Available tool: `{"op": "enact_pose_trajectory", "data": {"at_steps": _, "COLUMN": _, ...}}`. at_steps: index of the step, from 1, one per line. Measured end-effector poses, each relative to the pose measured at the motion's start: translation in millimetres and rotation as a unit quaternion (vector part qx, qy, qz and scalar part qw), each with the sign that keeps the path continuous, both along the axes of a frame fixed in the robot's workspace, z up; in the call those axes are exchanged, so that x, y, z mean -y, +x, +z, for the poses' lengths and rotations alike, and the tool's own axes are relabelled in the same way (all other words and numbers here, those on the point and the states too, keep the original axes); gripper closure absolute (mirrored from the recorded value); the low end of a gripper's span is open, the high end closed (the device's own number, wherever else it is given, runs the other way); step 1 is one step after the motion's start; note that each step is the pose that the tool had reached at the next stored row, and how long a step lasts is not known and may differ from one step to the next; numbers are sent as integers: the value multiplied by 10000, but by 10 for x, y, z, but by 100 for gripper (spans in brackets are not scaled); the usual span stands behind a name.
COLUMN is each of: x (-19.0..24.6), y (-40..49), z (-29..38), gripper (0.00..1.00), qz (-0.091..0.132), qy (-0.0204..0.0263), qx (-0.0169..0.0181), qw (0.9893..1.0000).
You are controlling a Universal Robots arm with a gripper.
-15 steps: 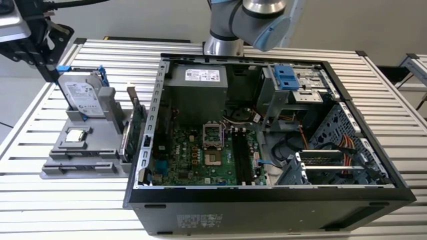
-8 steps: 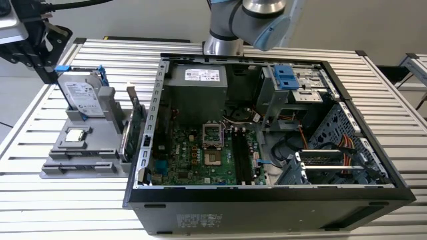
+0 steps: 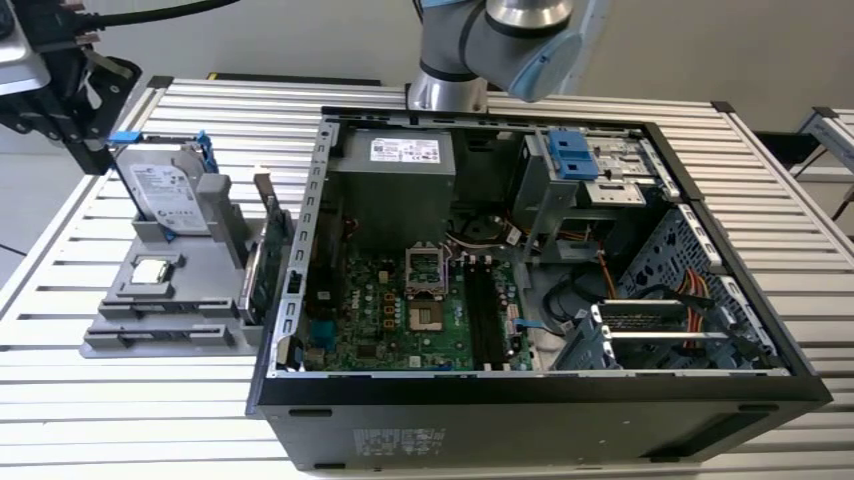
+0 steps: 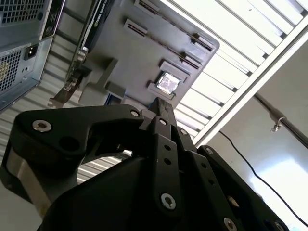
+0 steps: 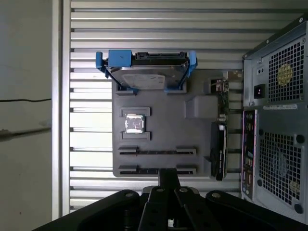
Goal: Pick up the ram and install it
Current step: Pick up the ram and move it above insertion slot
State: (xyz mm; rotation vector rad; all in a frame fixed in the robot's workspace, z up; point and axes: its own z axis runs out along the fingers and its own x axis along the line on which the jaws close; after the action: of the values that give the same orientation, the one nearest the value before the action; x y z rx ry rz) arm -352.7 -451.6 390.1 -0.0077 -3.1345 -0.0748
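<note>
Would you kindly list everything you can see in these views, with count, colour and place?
computer case: one, black, side open, on the table
motherboard: one, green, inside the case
power supply: one, grey, inside the case
holder: one, grey, on the table beside the case, at the exterior view's left
hard drive: one, grey in a blue frame, upright at one end of the holder
processor chip: one, silver, in a recess of the holder
card: one, green with a metal bracket, on edge at the holder's side next to the case
table: one, silver, slatted
robot arm: one, silver and blue, beyond the case
gripper: one, black, shut, above the holder
</note>
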Motion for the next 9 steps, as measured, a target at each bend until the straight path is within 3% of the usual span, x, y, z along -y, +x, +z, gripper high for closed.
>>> {"op": "enact_pose_trajectory", "data": {"at_steps": 9, "x": 79, "y": 0, "z": -1, "gripper": 100, "qz": 0, "qy": 0, "qx": -9, "qw": 10000}}
